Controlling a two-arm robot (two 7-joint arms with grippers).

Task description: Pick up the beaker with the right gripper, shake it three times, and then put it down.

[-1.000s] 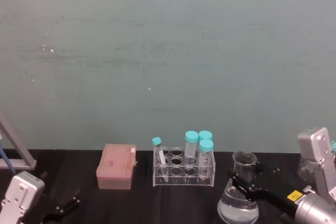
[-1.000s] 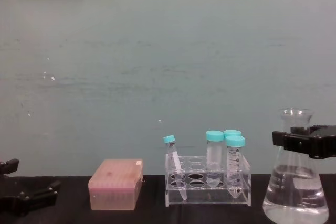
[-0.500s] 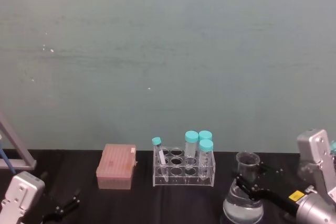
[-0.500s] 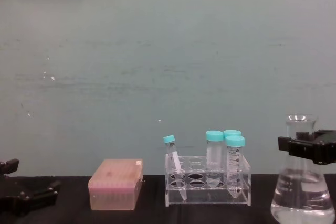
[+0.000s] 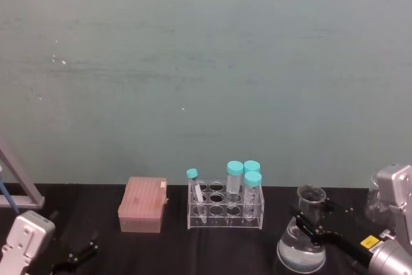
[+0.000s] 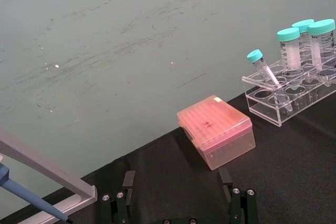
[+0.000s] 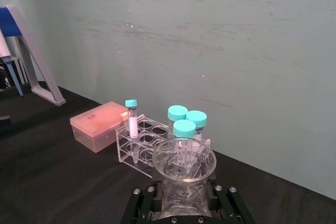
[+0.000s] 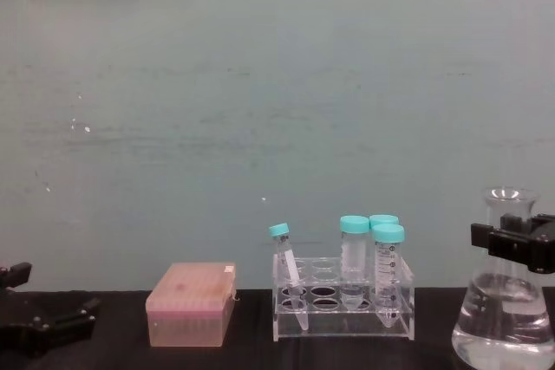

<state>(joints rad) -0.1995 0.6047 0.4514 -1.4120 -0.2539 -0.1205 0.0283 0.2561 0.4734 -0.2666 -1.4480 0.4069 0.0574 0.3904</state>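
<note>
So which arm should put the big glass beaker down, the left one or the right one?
The right. The right gripper is shut around the neck of the beaker, on the robot's right side. The left gripper sits open far to the left, past the pink box.

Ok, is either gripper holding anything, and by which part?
The right gripper grips the beaker by its neck; the left gripper holds nothing.

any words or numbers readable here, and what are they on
No text is readable.
Teal-capped clear plastic tube: printed scale marks, too small to read.
Pink translucent plastic box: small dark lid mark, blurred.
Yellow arm sticker: too small to read.
Clear glass conical beaker: no legible print.
</note>
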